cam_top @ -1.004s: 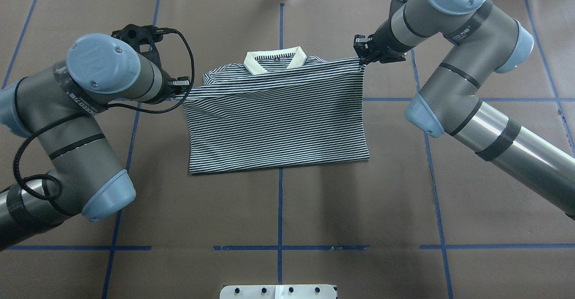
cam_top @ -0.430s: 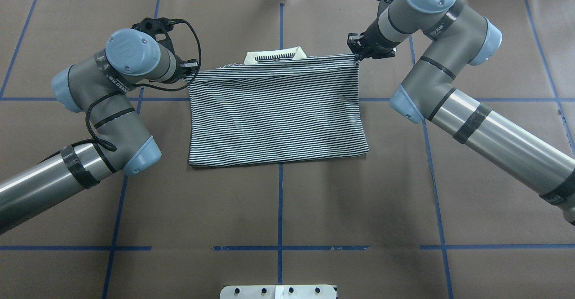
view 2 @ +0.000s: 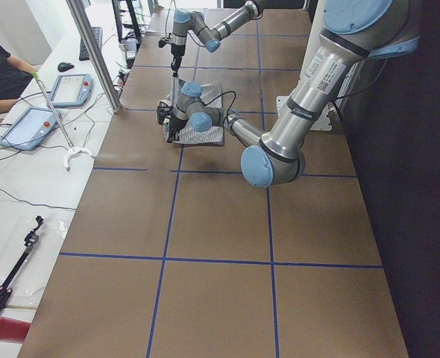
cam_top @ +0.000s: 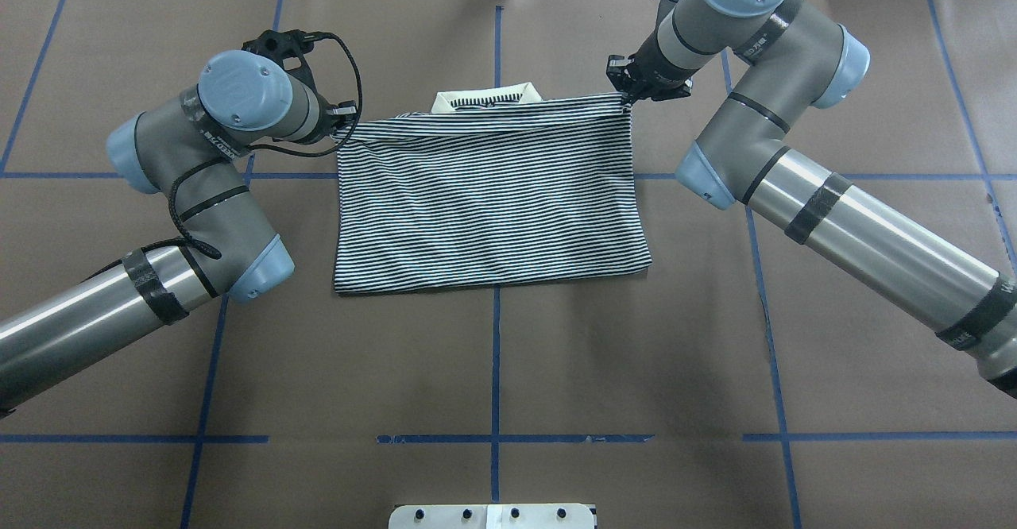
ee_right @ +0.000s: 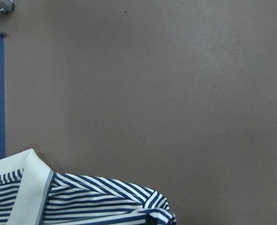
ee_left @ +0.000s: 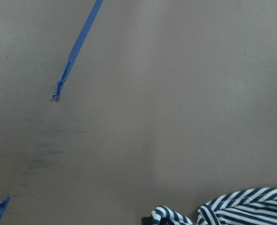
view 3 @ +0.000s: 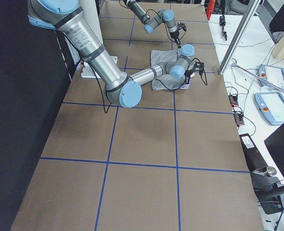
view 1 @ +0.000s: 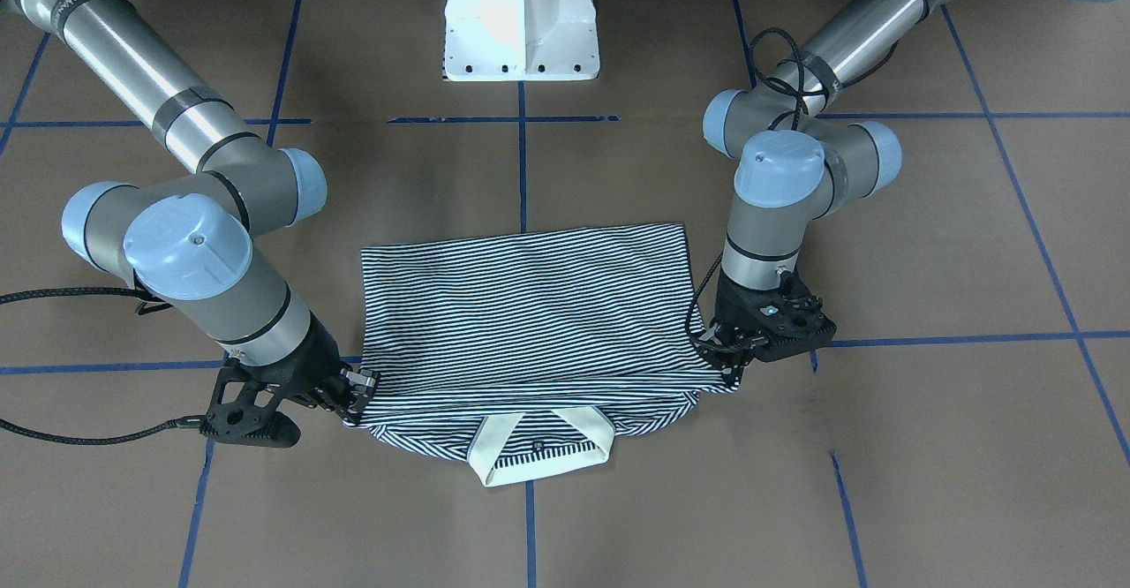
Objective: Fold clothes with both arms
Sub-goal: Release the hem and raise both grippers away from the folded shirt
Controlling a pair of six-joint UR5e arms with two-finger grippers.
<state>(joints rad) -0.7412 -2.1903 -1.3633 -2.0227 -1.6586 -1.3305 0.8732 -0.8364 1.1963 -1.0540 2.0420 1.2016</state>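
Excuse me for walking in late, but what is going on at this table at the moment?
Two robot arms are folding a striped polo shirt on the brown table. The shirt is doubled over on itself. The left gripper and the right gripper each pinch one corner of the top layer, holding its edge just short of the cream collar, which pokes out beyond it. Neither gripper has let go yet.

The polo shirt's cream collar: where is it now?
In the overhead view the collar peeks out at the far edge of the polo shirt, between the left gripper and the right gripper.
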